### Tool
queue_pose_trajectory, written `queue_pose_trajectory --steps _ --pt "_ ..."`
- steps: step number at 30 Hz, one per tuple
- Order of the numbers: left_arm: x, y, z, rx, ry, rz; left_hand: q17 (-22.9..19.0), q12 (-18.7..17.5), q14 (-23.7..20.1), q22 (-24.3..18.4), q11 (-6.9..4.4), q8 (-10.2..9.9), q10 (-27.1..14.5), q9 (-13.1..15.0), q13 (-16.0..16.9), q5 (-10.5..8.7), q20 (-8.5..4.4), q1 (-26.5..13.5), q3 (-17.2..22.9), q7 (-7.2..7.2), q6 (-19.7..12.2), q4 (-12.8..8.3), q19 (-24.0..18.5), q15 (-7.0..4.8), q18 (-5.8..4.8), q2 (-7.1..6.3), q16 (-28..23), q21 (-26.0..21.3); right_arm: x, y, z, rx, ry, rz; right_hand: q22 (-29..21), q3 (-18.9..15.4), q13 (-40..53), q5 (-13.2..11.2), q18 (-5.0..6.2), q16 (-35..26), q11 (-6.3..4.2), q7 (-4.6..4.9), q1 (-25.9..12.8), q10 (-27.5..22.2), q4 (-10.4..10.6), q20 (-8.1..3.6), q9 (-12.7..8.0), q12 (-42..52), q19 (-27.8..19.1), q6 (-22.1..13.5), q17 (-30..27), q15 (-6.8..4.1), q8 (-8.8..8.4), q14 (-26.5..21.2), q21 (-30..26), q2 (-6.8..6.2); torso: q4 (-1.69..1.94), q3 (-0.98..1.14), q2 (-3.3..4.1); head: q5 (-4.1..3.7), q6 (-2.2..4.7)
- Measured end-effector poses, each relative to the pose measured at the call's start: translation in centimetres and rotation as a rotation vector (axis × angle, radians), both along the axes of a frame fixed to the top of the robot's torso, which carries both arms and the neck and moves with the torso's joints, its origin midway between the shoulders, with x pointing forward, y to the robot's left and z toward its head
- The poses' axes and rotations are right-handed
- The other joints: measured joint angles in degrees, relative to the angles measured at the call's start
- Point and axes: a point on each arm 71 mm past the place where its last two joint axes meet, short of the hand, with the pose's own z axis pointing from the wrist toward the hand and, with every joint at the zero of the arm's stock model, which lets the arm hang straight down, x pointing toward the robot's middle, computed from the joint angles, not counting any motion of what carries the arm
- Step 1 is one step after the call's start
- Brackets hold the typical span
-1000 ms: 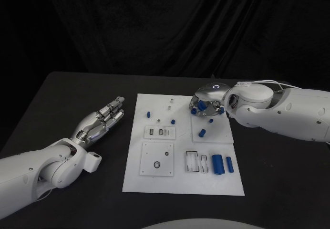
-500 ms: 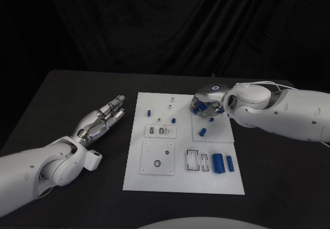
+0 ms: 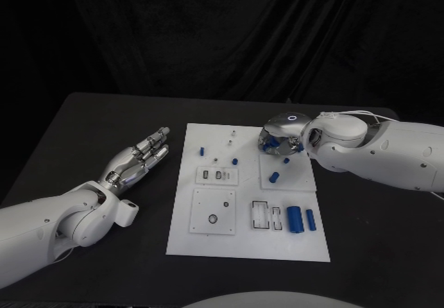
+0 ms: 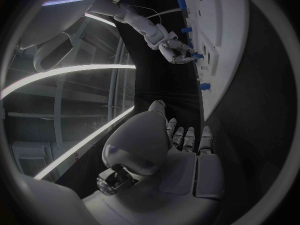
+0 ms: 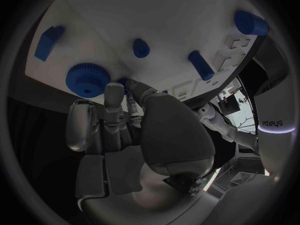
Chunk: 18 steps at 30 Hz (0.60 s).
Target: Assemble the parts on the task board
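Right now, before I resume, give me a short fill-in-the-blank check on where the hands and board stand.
The left hand is above the black table, holding ____.
The right hand is over the board's ____ edge.
The task board is coloured ____.
The gear by the right hand is ____.

Missing: nothing; far; white; blue

I see two glossy white arms with rounded shells, each ending in a silver robot hand: left robot hand point(image 3: 137, 159), right robot hand point(image 3: 280, 136). A thin white cable point(image 3: 356, 113) loops at the right wrist.
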Motion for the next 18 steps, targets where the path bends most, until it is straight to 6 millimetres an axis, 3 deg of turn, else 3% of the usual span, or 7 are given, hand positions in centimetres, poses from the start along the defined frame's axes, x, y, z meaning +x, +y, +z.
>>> queue_pose_trajectory --steps 9,18 --pt "0.0 0.0 0.0 -0.001 0.002 -0.003 0.01 0.0 0.21 -0.03 0.17 0.0 0.17 0.0 0.01 0.31 0.21 0.47 0.16 0.21 -0.21 -0.17 0.21 0.21 0.01 0.0 0.0 0.0 -0.6 0.8 0.9 0.049 -0.048 0.052 -0.19 0.0 -0.4 -1.76 0.01 0.0 0.99 0.25 1.32 0.99 0.0 -0.13 0.66 -1.86 -0.13 0.78 0.47 -0.29 0.46 0.38 -0.15 0.03 0.03 -0.04 0.02 0.23 0.36" --pt "0.1 -0.2 0.0 -0.003 0.003 -0.009 0.03 0.0 0.0 -0.05 0.38 0.0 -0.03 -0.04 0.03 0.33 0.42 0.46 0.15 0.21 -0.2 -0.16 0.0 0.41 0.0 0.0 0.0 0.0 -0.1 3.6 3.3 0.086 -0.119 0.125 -0.09 -0.01 -0.42 -2.66 0.0 0.0 1.3 0.26 1.68 1.29 0.01 -0.33 0.74 -2.71 -0.33 0.78 0.66 -0.34 0.28 0.45 -0.37 -0.33 0.03 -0.07 0.03 0.02 0.15"
